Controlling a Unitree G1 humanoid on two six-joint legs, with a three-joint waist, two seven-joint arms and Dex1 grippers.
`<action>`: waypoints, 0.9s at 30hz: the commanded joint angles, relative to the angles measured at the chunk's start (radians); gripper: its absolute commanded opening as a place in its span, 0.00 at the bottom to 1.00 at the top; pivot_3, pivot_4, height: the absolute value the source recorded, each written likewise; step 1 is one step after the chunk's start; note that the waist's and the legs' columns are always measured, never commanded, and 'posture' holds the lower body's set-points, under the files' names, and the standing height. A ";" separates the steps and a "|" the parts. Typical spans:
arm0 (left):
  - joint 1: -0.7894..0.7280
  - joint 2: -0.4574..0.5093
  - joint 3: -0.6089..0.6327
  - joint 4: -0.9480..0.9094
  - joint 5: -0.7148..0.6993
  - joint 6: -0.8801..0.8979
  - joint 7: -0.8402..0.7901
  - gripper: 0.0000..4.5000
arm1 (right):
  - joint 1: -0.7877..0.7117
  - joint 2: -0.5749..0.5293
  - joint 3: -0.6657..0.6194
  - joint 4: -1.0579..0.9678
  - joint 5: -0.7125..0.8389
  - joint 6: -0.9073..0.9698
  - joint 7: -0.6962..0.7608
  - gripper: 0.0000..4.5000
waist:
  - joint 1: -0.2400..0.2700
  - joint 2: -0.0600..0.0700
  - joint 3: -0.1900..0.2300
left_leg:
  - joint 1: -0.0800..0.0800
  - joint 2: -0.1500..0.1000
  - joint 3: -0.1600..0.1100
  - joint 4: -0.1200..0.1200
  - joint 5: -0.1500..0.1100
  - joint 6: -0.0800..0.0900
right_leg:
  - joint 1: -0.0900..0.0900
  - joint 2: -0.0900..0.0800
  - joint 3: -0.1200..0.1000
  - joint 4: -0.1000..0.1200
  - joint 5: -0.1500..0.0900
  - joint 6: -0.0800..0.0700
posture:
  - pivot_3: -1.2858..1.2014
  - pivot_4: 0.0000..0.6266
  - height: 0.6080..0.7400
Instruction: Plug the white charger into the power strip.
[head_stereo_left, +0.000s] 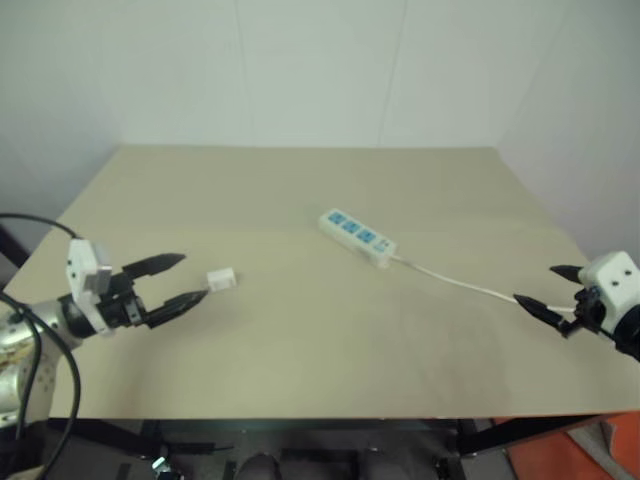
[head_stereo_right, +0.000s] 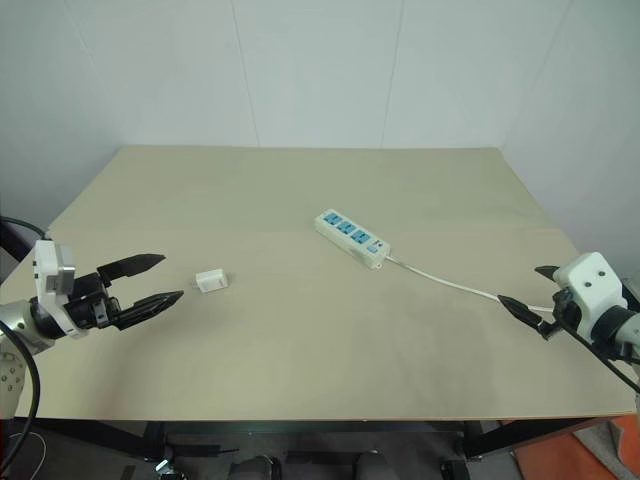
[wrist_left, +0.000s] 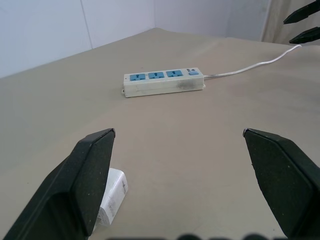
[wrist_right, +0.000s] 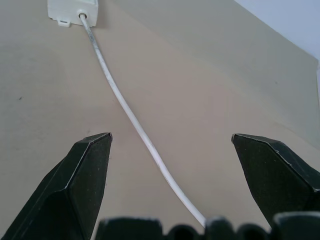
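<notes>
The left gripper (head_stereo_right: 145, 281) hovers level over the beige tabletop (head_stereo_right: 300, 180), fingers (wrist_left: 90, 170) spread apart and empty. The white charger (head_stereo_right: 210, 280) lies just beyond its fingertips, near but untouched. The right gripper (head_stereo_right: 528, 293) hangs near the right edge, fingers (wrist_right: 85, 175) wide apart, straddling the thin white cable (wrist_right: 130, 115). The power strip (head_stereo_right: 351, 238) lies between the two grippers, well apart from both. White walls stand behind.

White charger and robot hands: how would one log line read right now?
white charger: loose on table, unplugged | power strip: sockets empty | left gripper: open, near charger | right gripper: open, over cable
</notes>
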 joint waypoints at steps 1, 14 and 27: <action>-0.013 0.012 0.017 -0.030 -0.017 -0.002 0.003 1.00 | -0.006 -0.011 -0.021 -0.009 0.015 -0.017 0.002 1.00 | 0.000 0.000 0.000 | 0.000 0.000 0.000 0.000 0.000 0.000 | 0.000 0.000 0.000 0.000 0.000 0.000 | 0.52 0.24 1.00; -0.005 0.011 0.020 -0.041 -0.020 0.001 0.010 1.00 | -0.011 -0.010 -0.020 -0.008 0.023 -0.010 0.011 1.00 | 0.000 0.000 0.000 | 0.000 0.000 0.000 0.000 0.000 0.000 | 0.000 0.000 0.000 0.000 0.000 0.000 | 0.52 0.24 1.00; -0.037 0.032 -0.029 -0.041 0.024 0.011 0.024 1.00 | -0.491 0.164 0.313 0.434 -0.123 -0.060 0.050 1.00 | -0.014 -0.001 0.002 | 0.001 0.002 0.000 -0.001 0.000 0.000 | -0.001 0.004 0.004 0.000 0.001 -0.001 | 0.52 0.24 1.00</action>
